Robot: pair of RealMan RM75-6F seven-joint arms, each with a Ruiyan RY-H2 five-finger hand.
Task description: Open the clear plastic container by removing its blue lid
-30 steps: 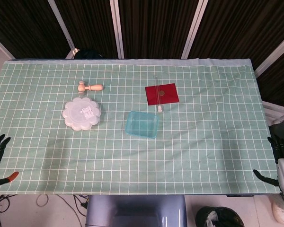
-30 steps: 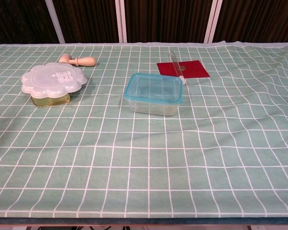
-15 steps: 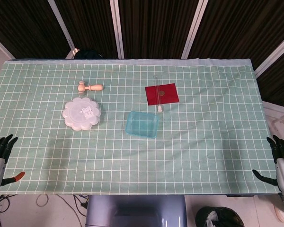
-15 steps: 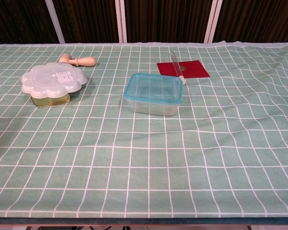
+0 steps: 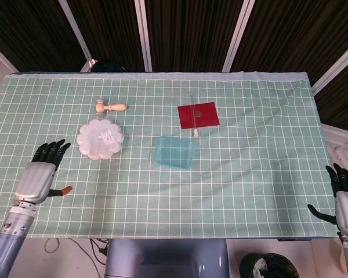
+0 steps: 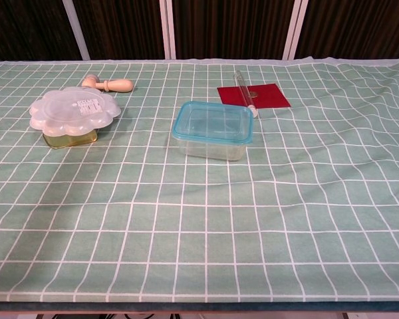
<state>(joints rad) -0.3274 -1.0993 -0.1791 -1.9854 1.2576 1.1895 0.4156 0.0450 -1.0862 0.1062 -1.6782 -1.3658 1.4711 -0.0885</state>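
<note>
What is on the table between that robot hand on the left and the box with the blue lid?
In the head view, the white flower-shaped lidded dish sits near that line, slightly beyond it, between the left hand and the clear container. Otherwise only checked tablecloth.

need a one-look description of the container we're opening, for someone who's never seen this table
Start at the green checked tablecloth and look near its middle, just in front of the red square. The clear plastic container sits there alone, touching nothing. It is the only rectangular box, with a see-through blue lid still on; the white flower-shaped lid to its left is round and scalloped.
</note>
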